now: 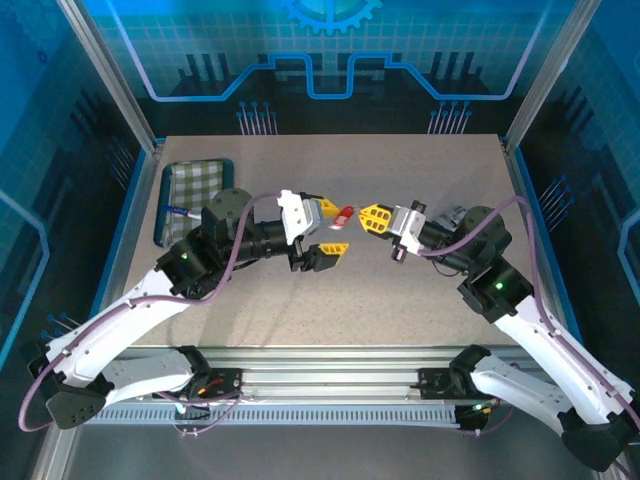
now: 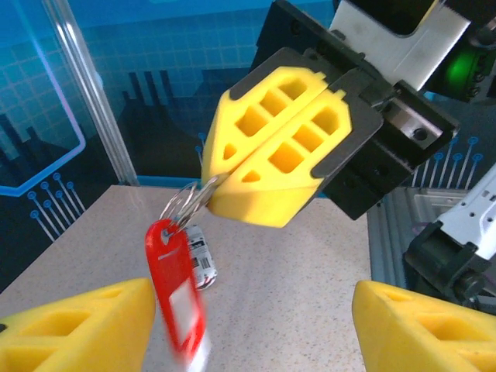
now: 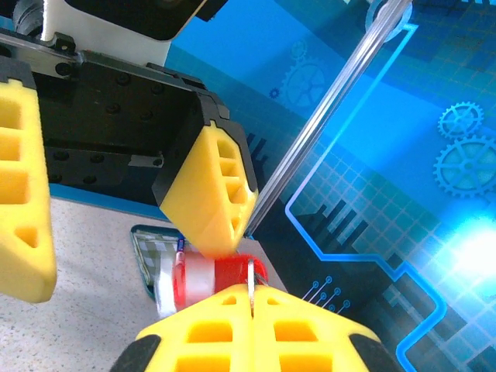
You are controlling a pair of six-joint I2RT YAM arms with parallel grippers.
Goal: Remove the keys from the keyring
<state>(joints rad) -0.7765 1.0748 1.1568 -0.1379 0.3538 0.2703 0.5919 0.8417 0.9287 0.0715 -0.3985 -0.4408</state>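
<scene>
Pinching a thin silver wire ring (image 2: 184, 203), right yellow fingers (image 2: 263, 155) press together; the blurred red plastic tag (image 2: 177, 291) half hides a grey metal key (image 2: 204, 260); left fingers (image 2: 77, 329) spread.

Arms (image 1: 130, 315): white lower shells, black upper links, purple cables (image 1: 262, 196), green LEDs (image 1: 185, 257), yellow cutout fingertips (image 2: 271, 147) on black mounts

Robotics lab: aluminium-framed enclosure (image 1: 105, 70)

Red keyring (image 2: 177, 291), yellow right gripper (image 2: 218, 186), green-checked tray (image 1: 200, 185)
</scene>
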